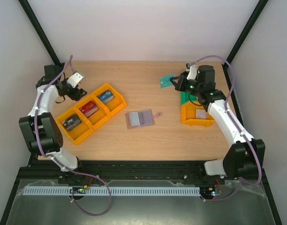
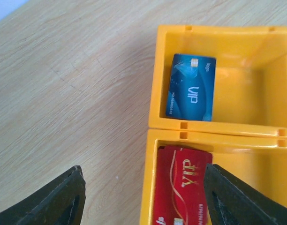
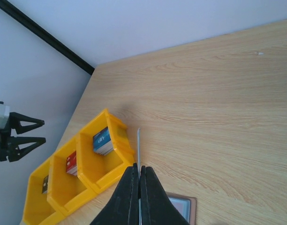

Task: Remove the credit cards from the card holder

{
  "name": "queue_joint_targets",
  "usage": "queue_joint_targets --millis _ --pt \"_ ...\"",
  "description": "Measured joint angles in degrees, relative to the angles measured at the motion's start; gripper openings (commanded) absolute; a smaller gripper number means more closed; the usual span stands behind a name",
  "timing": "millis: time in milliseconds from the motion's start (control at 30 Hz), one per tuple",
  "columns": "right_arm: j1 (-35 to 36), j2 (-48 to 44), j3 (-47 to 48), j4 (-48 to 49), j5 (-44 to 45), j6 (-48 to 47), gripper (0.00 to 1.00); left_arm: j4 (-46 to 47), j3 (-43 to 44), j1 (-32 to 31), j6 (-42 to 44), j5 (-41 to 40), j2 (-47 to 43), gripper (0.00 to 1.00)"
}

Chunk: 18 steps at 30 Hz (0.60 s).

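Note:
The card holder (image 1: pixel 140 118) lies open mid-table, pale blue-grey inside facing up; its corner (image 3: pixel 181 206) shows under my right gripper. That right gripper (image 1: pixel 174 82) hangs at the far right, shut on a teal credit card (image 1: pixel 166 81), which the wrist view shows edge-on as a thin card (image 3: pixel 139 147) sticking out past the closed gripper (image 3: pixel 139 176). My left gripper (image 1: pixel 76 79) is open above the far end of the orange bins, with nothing between its fingers (image 2: pixel 59 201). A blue card (image 2: pixel 190 86) and a red card (image 2: pixel 183 187) lie in separate compartments.
The orange three-compartment bin row (image 1: pixel 89 112) sits at the left, and a dark grey card (image 1: pixel 71 123) is in its nearest compartment. At the right stand an orange bin (image 1: pixel 197 121) with a whitish card (image 1: pixel 201 114) and a green bin (image 1: pixel 185 97) behind it.

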Motion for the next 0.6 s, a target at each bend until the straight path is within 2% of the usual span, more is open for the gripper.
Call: queue_joint_targets --millis 333,600 --pt "0.00 -1.53 -2.56 4.17 1.70 1.09 0.02 -2.54 -1.36 0.00 -12.70 0.90 -10.05 0.75" --pt "0.00 -3.54 -3.19 5.20 7.76 2.36 0.02 -3.43 -3.50 0.00 -19.23 3.28 -11.54 0.98"
